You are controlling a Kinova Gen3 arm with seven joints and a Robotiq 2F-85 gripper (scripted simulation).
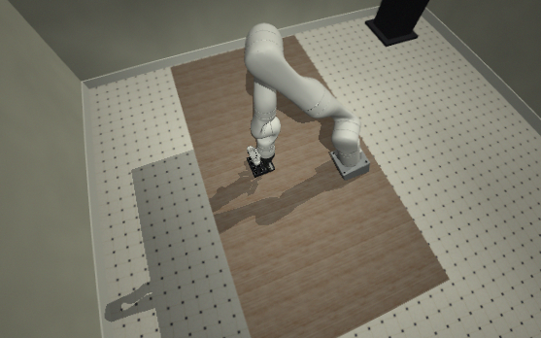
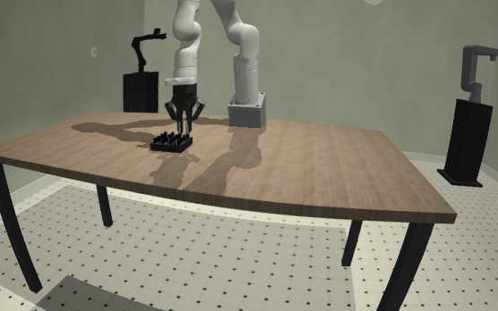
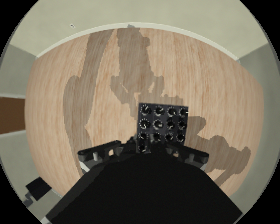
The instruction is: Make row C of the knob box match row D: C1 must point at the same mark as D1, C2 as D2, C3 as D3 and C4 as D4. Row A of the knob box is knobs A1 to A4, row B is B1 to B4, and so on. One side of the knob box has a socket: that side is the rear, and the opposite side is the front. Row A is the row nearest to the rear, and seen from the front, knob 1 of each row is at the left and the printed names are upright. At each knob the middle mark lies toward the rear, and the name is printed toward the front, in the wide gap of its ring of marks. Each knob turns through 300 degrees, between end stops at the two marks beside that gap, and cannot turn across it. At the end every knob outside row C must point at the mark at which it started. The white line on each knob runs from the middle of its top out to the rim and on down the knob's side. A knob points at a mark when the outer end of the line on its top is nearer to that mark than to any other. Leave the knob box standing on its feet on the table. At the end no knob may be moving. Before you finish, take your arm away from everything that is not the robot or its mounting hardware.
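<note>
Right now the gripper (image 2: 183, 130) is being held straight down over the knob box (image 2: 171, 144), with its fingertips reaching down among the knobs on the box's far right side in the exterior view. The fingers are being kept drawn close together, only a narrow gap between them, and no knob is being seen clamped there; the tips themselves are too small for more to be made out.

The knob box is being carried on its feet by the wooden table (image 2: 308, 170), left of the arm's grey pedestal (image 2: 258, 120) and well apart from it. From the top view, the box (image 1: 261, 168) is being partly covered by the wrist of the white Kinova arm (image 1: 266, 78), which is being arched up and over from the pedestal.

Through the wrist camera, the box (image 3: 163, 123) is being shown as a dark square with rows of knobs just beyond the black gripper body. The white knob lines and printed names are being blurred past reading in every view.
</note>
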